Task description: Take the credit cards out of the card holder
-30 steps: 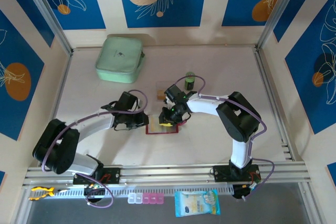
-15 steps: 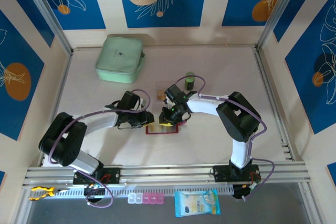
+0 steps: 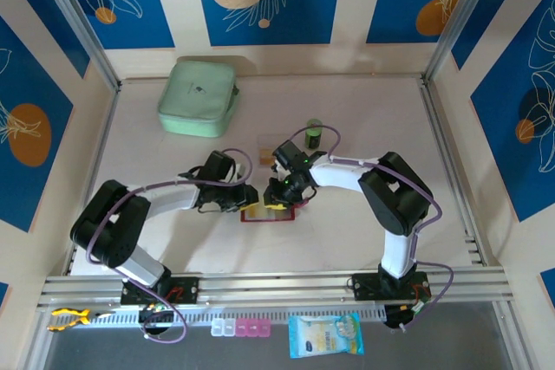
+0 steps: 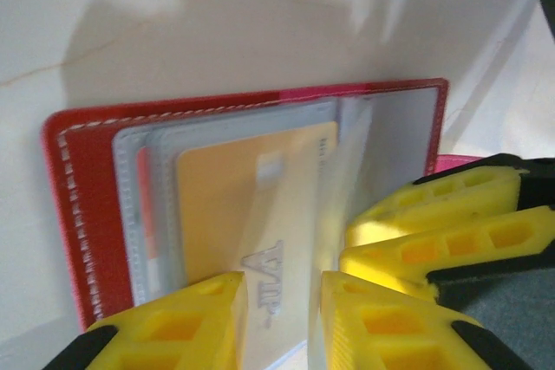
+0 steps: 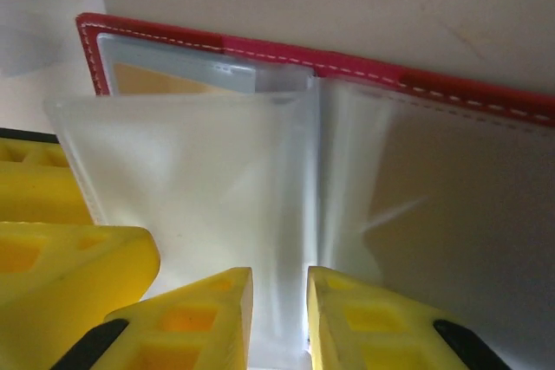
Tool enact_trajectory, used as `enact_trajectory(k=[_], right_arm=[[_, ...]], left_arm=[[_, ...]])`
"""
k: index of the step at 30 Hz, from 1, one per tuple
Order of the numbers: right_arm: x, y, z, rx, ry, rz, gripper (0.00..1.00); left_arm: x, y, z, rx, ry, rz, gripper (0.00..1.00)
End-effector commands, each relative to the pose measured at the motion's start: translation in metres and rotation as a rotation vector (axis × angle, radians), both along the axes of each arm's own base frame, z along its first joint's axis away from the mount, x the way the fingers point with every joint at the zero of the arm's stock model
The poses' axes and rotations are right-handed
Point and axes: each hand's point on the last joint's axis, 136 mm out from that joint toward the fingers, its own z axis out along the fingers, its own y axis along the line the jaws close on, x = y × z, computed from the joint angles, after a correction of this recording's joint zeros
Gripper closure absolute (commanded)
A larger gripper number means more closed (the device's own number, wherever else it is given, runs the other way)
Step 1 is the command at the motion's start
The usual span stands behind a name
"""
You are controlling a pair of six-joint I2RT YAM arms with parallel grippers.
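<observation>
The card holder, dark red and folded open, lies flat mid-table. Its greyish clear sleeves hold a yellowish-tan credit card with raised silver letters. An orange card edge shows behind it. My left gripper hovers over that tan card's near end with its jaws a little apart, the card lying flat in the gap. The right gripper comes in from the other side, jaws a little apart around a lifted clear sleeve leaf. Its yellow fingers sit close beside my left ones.
A mint-green zip case rests at the back left. A small green bottle and a small pale rectangle lie just behind the grippers. Metal rails edge the table. Below the front rail sit pink boxes and a blue packet.
The left arm has swung its elbow inward and its gripper has edged right over the card holder, jaws parting slightly. The right gripper has hardly moved.
</observation>
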Motion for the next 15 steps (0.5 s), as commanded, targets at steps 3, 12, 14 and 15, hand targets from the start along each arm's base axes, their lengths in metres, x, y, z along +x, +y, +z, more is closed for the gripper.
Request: enact_trajectory(k=[3,12,14,15], right_arm=[[-0.005,-0.011,0.018,-0.007,-0.036,0.006,0.75],[0.001,-0.032,0.036,0.011,-0.085,-0.021,0.75],[0.002,-0.038,0.039,0.016,-0.097,-0.031,0.75],[0.002,-0.041,0.041,0.019,-0.102,-0.038,0.75]], left_arm=[[0.005,-0.014,0.013,-0.021,-0.012,-0.021,0.71],[0.008,-0.027,0.024,0.003,-0.027,-0.039,0.71],[0.008,-0.032,0.027,0.008,-0.03,-0.05,0.69],[0.008,-0.035,0.027,0.014,-0.031,-0.056,0.68]])
